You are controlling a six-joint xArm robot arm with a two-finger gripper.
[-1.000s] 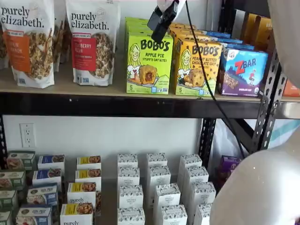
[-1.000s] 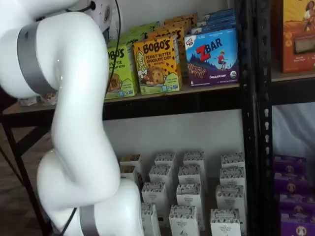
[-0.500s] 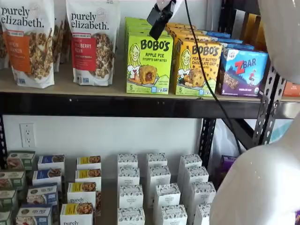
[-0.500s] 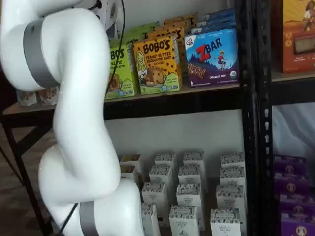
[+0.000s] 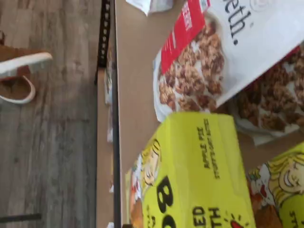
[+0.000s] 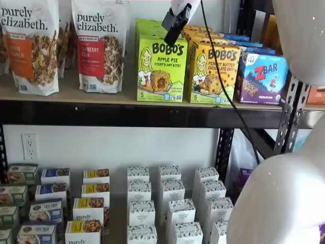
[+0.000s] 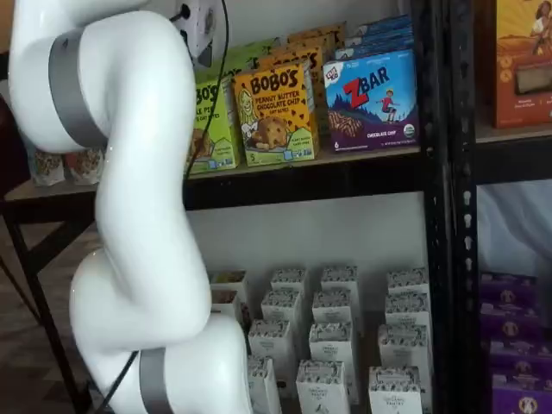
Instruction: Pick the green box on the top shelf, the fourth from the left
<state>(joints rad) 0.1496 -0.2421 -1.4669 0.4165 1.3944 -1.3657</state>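
Note:
The green box (image 6: 161, 68) is a lime-green upright Bobo's Apple Pie carton at the front of a row on the top shelf (image 6: 101, 114), a tan board with a black front rail. It also shows in a shelf view (image 7: 211, 121), half hidden by my arm, and large and close in the wrist view (image 5: 190, 166). My gripper (image 6: 170, 34) hangs tilted from the view's top edge, its black fingers just in front of the box's top edge. No gap shows between the fingers and they hold nothing.
Granola bags (image 6: 99, 46) stand left of the green box. An orange-yellow Bobo's box (image 6: 213, 73) and a blue-purple ZBar box (image 6: 262, 76) stand to its right. Small white cartons (image 6: 172, 203) fill the level below. My white arm (image 7: 138, 216) covers the shelf's right part.
My arm's white links have shifted to the right in one shelf view. The black fingers moved only slightly and stay at the green box's top. No box has moved.

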